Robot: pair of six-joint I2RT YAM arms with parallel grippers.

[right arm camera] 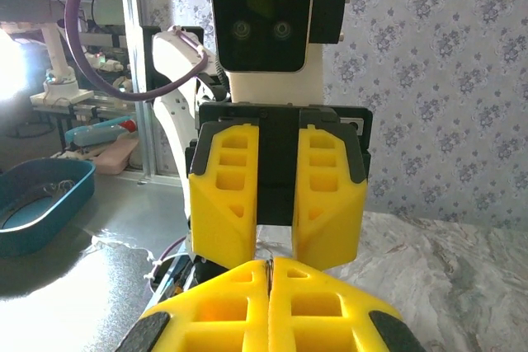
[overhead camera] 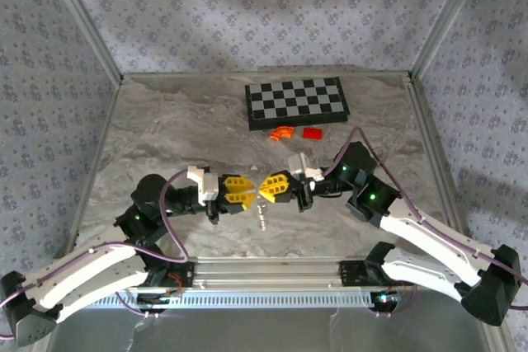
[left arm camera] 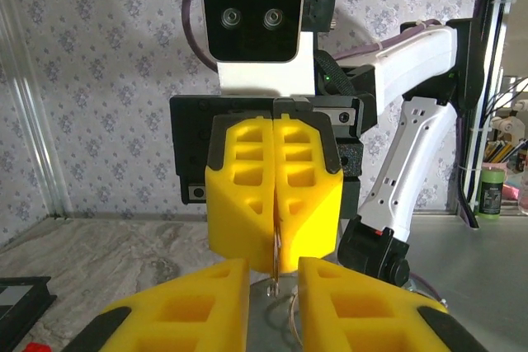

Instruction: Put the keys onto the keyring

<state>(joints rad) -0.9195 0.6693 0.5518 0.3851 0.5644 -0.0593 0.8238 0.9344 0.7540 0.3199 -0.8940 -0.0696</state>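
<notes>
My two grippers meet tip to tip above the front middle of the table. My right gripper (overhead camera: pixel 266 188) (right arm camera: pixel 269 268) is shut on the keyring (left arm camera: pixel 273 284), a thin silvery metal loop pinched edge-on between its yellow fingers. The loop hangs down below the jaws (overhead camera: pixel 262 216). My left gripper (overhead camera: pixel 247 194) (left arm camera: pixel 273 268) faces it with a narrow gap between its fingers. The hanging end of the keyring sits in that gap, and I cannot see it touching either pad. The keys hang in a silvery string below the gripper tips.
A black-and-white chessboard (overhead camera: pixel 297 100) lies at the back of the marbled table (overhead camera: pixel 165 129). An orange curved piece (overhead camera: pixel 283 132) and a red block (overhead camera: pixel 311 133) lie just in front of it. Patterned walls close in the left, back and right sides.
</notes>
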